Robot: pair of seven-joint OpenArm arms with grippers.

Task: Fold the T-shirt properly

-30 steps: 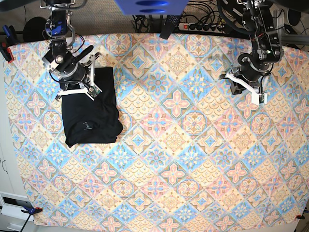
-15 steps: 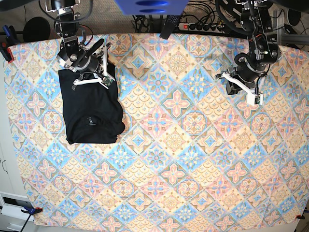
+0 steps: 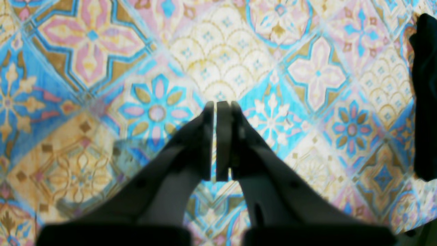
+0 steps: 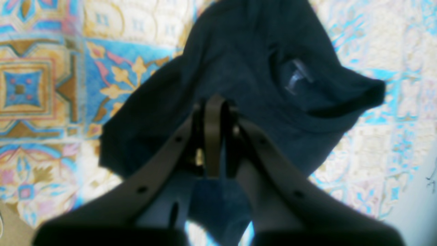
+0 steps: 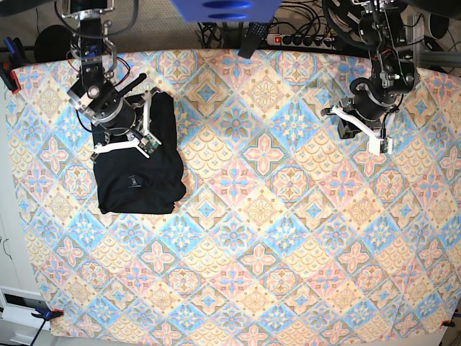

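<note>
Base view first: one T-shirt point(image 5: 140, 176) is seen, black and folded into a compact block, lying on the left part of the patterned cloth point(image 5: 288, 252). The right gripper point(image 5: 144, 130) is poised over the shirt's upper edge, while the left gripper point(image 5: 378, 140) is held over bare pattern, well apart from the garment. Two arms, one garment, one cloth are counted here. Whether the jaws are parted cannot be told at this scale.

Left wrist view now: the left gripper point(image 3: 215, 112) is shown close up, its two fingers point(image 3: 205, 143) pressed together with only a hairline slit between them and nothing pinched. Bare tile pattern is seen beneath it. Only a dark sliver of the T-shirt point(image 3: 425, 102) is caught at the right edge.

Right wrist view: the right gripper point(image 4: 213, 112) is shown closed as well, its fingers point(image 4: 213, 136) drawn tight, with the T-shirt point(image 4: 245, 68) spread directly below. No fabric is caught between the tips. A detail missed from above is given here: one small pale neck label point(image 4: 297, 77) inside the collar, and one soft fold bulging toward the right.
</note>
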